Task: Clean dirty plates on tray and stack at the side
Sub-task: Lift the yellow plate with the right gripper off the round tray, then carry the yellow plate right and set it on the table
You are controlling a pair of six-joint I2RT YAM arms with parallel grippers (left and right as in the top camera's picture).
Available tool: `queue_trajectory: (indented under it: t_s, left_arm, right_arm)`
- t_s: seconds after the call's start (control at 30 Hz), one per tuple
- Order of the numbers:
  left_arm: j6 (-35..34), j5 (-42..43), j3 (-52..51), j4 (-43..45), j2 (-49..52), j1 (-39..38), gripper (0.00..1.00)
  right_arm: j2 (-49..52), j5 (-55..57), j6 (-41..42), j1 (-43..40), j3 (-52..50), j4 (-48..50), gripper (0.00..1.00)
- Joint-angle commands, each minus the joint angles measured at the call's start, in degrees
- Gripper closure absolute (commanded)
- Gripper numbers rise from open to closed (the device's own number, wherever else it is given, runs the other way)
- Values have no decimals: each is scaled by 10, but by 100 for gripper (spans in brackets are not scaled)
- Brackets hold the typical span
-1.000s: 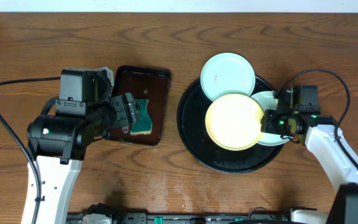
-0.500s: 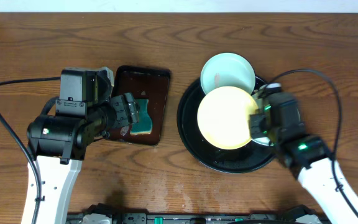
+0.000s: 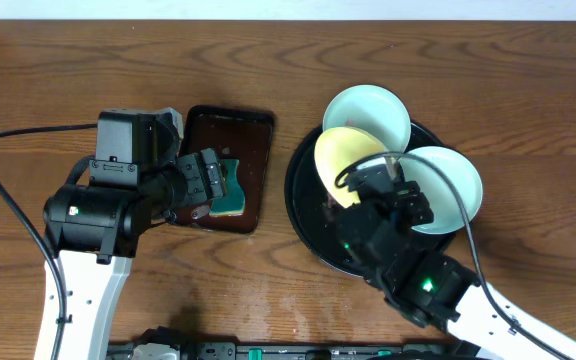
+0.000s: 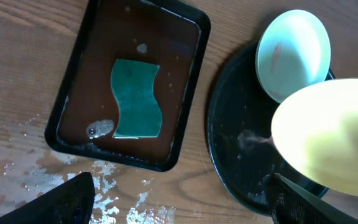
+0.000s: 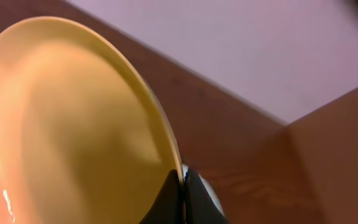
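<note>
Dark-grained wooden table is seen filling the overhead view. A pale wall strip is noted along 12 o'clock. Wet speckling is noted on the wood toward 6 o'clock.

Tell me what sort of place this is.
Probably a robot lab bench staged for dishwashing: a wooden table, a black tray with small plates, a wet brown tray with a teal sponge.

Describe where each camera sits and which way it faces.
Overhead: fixed above the table, facing straight down; left arm and right arm show.
Left wrist: on the left arm, facing down at the sponge and black tray; own fingers at bottom corners.
Right wrist: angled sideways; right gripper pinches the rim of the yellow plate.
Shared: all three show the yellow plate.
</note>
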Motion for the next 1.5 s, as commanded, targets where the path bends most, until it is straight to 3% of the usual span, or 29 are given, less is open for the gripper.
queue_trajectory:
  t_s: [0.0, 0.2, 0.53, 1.07, 1.17, 1.23, 1.3, 1.4, 1.47]
  left_arm:
    - [3, 5, 9, -2, 2, 2, 12]
    - [4, 5, 9, -2, 2, 2, 12]
    - [3, 5, 9, -2, 2, 2, 12]
    - [3, 5, 9, -2, 2, 2, 11]
    - [3, 5, 9, -2, 2, 2, 11]
    - [3, 5, 9, -2, 2, 2, 11]
    - [3, 5, 9, -2, 2, 2, 11]
    - [3, 5, 9, -2, 2, 2, 11]
    - [3, 5, 9, -2, 2, 2, 11]
  right_arm:
    - [2, 79, -77, 26, 8, 16, 99]
    - [2, 87, -144, 53, 8, 36, 99]
    - [2, 127, -173, 84, 8, 38, 99]
    - [2, 135, -163, 82, 8, 39, 99]
    - [2, 83, -147, 87, 8, 36, 99]
    - [3, 147, -199, 80, 8, 25, 99]
    - [4, 224, -150, 58, 8, 55, 99]
    - [3, 141, -208, 64, 8, 43, 99]
    - [7, 171, -172, 60, 8, 46, 99]
